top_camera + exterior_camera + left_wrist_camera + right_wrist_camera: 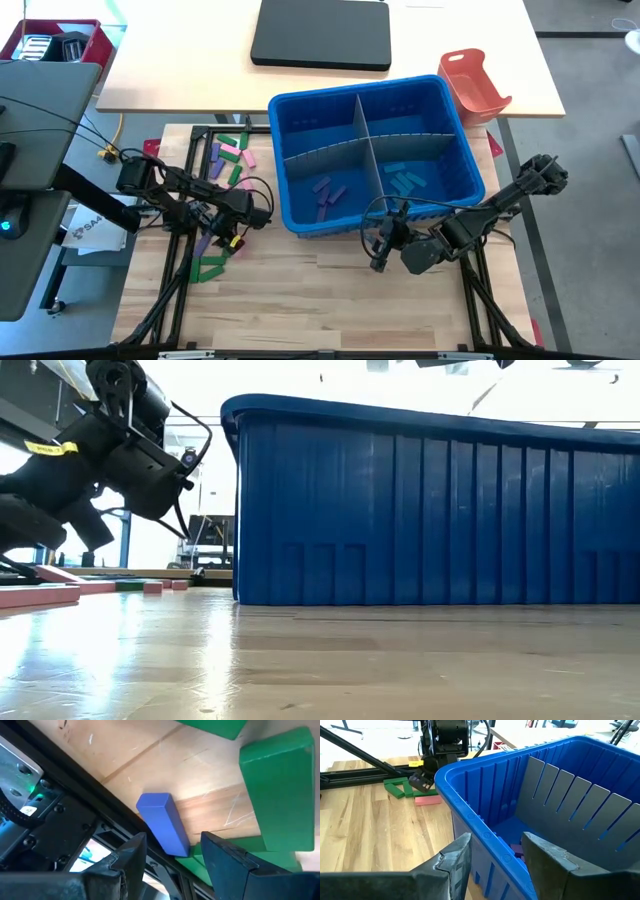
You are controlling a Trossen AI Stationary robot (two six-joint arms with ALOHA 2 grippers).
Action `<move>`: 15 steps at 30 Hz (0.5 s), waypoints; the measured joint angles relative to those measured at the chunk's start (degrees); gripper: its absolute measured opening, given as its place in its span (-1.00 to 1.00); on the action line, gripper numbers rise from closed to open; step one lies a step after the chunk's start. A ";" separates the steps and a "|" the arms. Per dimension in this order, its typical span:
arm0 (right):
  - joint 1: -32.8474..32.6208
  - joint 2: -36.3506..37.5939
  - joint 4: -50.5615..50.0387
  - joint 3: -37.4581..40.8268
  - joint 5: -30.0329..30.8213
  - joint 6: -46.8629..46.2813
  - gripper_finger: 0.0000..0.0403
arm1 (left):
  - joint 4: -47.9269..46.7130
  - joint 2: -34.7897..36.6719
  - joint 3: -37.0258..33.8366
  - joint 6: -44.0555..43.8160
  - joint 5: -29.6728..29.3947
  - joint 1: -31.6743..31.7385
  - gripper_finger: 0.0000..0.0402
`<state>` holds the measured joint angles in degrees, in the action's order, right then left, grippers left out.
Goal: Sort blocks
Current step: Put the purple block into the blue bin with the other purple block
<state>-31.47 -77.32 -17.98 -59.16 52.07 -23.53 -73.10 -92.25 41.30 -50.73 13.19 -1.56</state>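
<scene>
Loose blocks lie on the wooden table left of the blue bin (375, 150): a green, pink and purple cluster (232, 155) farther back and green ones (212, 268) nearer. My left gripper (238, 238) hangs low over them, open. In the left wrist view a blue block (165, 822) lies between its fingers, apart from both, with one end resting on a green block (200, 866). My right gripper (495, 865) stands open with nothing in it at the bin's near wall (470, 815). Purple blocks (328, 192) and blue blocks (405, 180) lie in the bin's two near compartments.
Grey slotted dividers (362, 140) split the bin into compartments. An orange-red tray (475, 82) stands behind the bin on the right. A black flat case (322, 35) lies on the far table. Black frame rails (180, 270) run along the table's left side.
</scene>
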 joint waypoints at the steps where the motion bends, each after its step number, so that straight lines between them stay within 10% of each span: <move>1: -0.02 0.00 0.00 0.00 0.00 0.00 -0.16 | 0.08 0.00 0.00 -0.59 -0.02 0.00 -0.11; 9: -0.02 0.00 0.00 0.00 0.00 0.00 -0.16 | 1.56 0.00 -0.09 -5.82 -2.71 -2.85 -0.18; 15: -0.02 0.00 -0.02 0.00 0.00 0.28 -0.16 | 1.31 0.00 -0.09 -10.16 -4.98 -6.86 -0.64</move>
<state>-31.48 -77.32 -18.00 -59.16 52.07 -23.25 -71.79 -92.25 41.21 -60.89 8.20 -8.43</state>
